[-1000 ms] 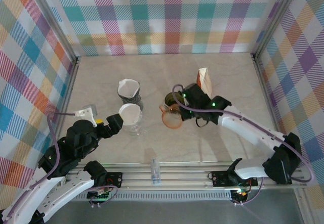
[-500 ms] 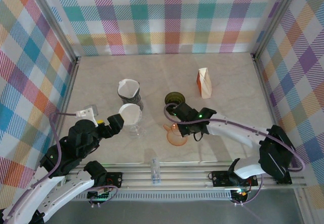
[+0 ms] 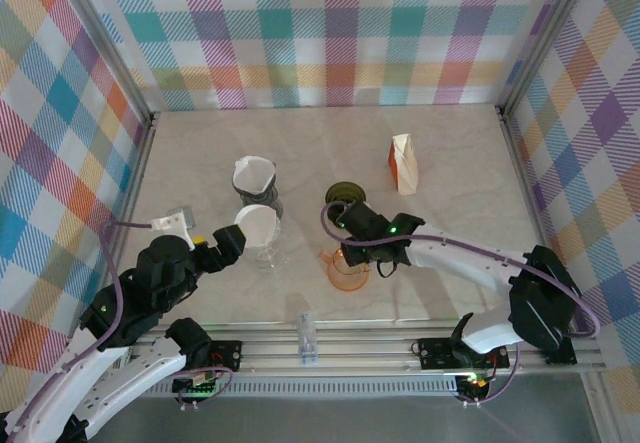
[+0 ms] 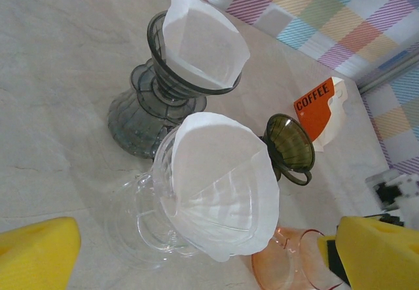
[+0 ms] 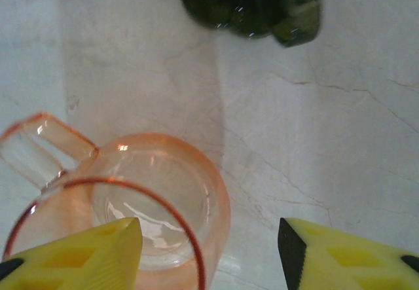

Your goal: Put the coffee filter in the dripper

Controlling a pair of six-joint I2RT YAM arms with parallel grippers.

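A white paper coffee filter (image 4: 219, 179) sits in the clear glass dripper (image 4: 141, 205), tilted toward the right, also in the top view as the filter (image 3: 258, 226). My left gripper (image 4: 206, 254) is open, its yellow fingers (image 4: 36, 254) wide apart on the near side of that dripper and touching neither. An empty orange mug (image 5: 157, 192) stands on the table (image 3: 450, 203), its handle to the left. My right gripper (image 5: 209, 257) is open above it, with the left finger over the bowl and the right finger (image 5: 347, 257) outside the rim.
A grey dripper (image 4: 154, 100) holding its own white filter (image 4: 203, 44) stands just behind the clear one. An olive-green dripper (image 3: 345, 195) sits behind the orange mug (image 3: 347, 268). An orange-and-white coffee bag (image 3: 404, 163) stands at the back right. Plaid walls enclose three sides.
The orange mug moved with the right gripper from beside the green dripper toward the front of the table. The left arm has hardly shifted.
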